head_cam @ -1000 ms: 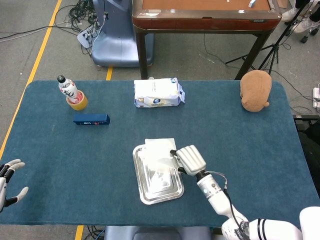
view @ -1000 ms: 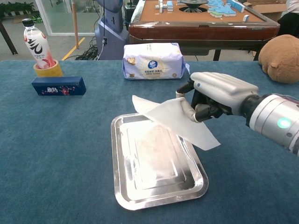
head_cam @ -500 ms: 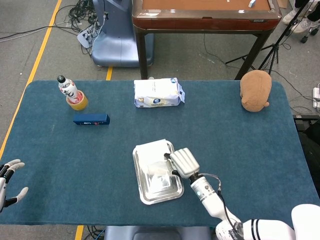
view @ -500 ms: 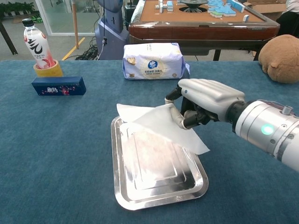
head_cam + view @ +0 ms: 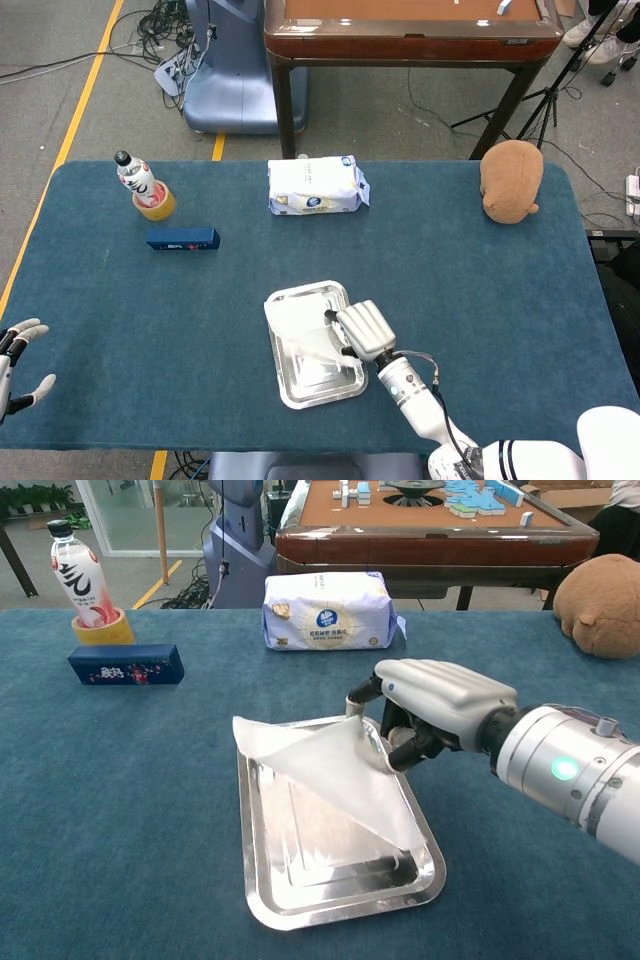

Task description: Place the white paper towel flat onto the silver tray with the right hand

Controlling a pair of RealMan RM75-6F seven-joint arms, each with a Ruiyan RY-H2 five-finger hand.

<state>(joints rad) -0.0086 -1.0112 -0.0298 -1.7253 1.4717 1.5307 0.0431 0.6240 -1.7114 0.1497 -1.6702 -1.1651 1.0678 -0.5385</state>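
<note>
Now my right robot hand [image 5: 435, 705] pinches the white paper towel [image 5: 330, 780], draped over the silver tray [image 5: 262, 880]; left robot hand [image 5: 18, 362] lies spread, empty.

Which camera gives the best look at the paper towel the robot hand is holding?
The chest view: the paper towel is near the middle of the frame, draped over the silver tray, gripped by the right hand. In the head view it is small, partly hidden behind the hand.

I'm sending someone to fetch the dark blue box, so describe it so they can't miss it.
Start at the far left corner of the blue table, where a bottle stands in a yellow tape roll. The dark blue box lies just in front of them. It is the only long, flat, dark box there, unlike the white tissue pack further right.
</note>
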